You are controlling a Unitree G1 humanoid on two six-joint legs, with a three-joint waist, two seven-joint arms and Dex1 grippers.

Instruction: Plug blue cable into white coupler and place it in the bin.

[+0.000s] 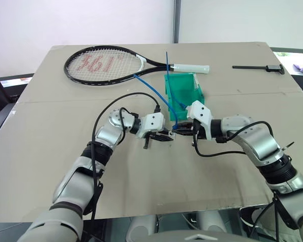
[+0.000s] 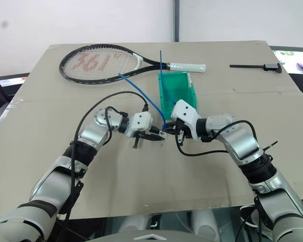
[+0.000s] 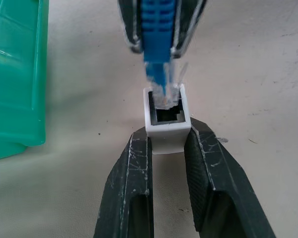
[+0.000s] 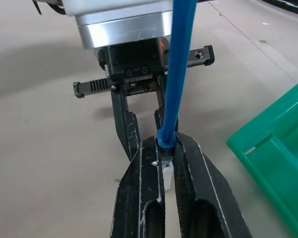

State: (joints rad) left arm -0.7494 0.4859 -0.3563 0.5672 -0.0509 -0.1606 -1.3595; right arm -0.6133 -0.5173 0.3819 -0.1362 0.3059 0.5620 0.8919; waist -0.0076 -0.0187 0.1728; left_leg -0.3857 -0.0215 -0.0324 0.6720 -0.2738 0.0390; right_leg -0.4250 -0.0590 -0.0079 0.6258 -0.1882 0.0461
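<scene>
coupler (image 3: 167,126) pinched by its side walls in left pincer (image 3: 167,148), socket mouth turned toward the oncoming plug. tiny, hard, smooth-sided plastic, likely near weightless; probably prone to squirting out or twisting if squeezed off-centre, so best gripped low on the flat flanks, as here, with the opening left free.

right pincer (image 4: 165,148) clenched on blue cable (image 4: 181,69) just behind the clear plug, at the ribbed blue boot. plug tip at the socket's rim, perhaps barely entered, not seated; slightly off to one side in the left wrist view. stiff only at the plug and boot; beyond that, thin, soft and springy, arcing up and away over the bin (image 1: 182,91) and toward the tennis racket (image 1: 106,63). hence the hold right at the boot, where a push can travel straight into the socket instead of buckling the cord.

latch tab on the plug looks thin and fragile; gentle, square pressure judged safer than force at an angle. both pincers meet above the surface (image 1: 40,151), just in front of the bin's lowered lip. once joined, pair should be light enough to carry by either end, though the trailing cord may drag or snag on the bin wall. black tool (image 1: 260,67) lying well apart, far right corner.
</scene>
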